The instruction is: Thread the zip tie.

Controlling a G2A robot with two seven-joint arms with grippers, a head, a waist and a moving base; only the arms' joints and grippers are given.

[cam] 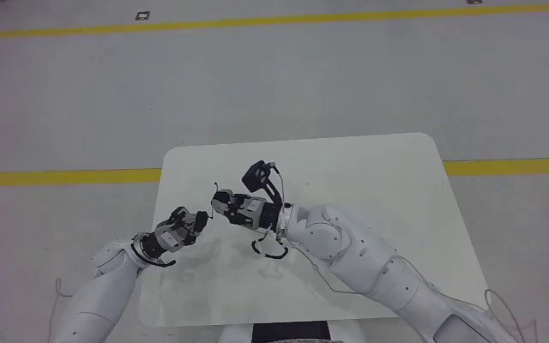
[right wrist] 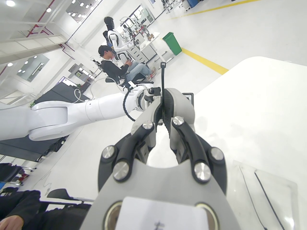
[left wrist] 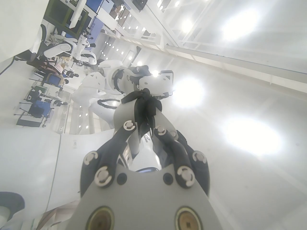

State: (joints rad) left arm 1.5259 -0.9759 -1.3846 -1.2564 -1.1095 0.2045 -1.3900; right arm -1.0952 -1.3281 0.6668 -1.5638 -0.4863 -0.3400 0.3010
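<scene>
**Position**

The left claw [left wrist: 144, 113], grey-bodied with black linkage, hovers over the left part of the white rounded worktop [cam: 377, 171], its fingers clenched together. A dark strap-like piece sits at its tips. Whether this is the tie's tail cannot be told.

Just beside it, the right claw [right wrist: 163, 114], of the same build, is grasping the thin black plastic zip tie [right wrist: 163, 82]. The strap stands roughly upright out of the ribbed pads, with its square head uppermost, clear of the worktop. The two claws are near each other but apart.

Farther right, a clear shallow plastic tray [right wrist: 283, 180] on the worktop holds a second black zip tie [right wrist: 266, 197]. It plays no part in this step.

**Step in hand (as judged): bring the tail to the head slot**

1. Hold the right claw steady so the head does not swing.
2. Align the tail with the slot axis before advancing. A skewed approach is likely to buckle the thin strap.
3. Grip the tail close to its end. A long free length will probably flex away.
4. Feed slowly until the ratchet catches
</scene>
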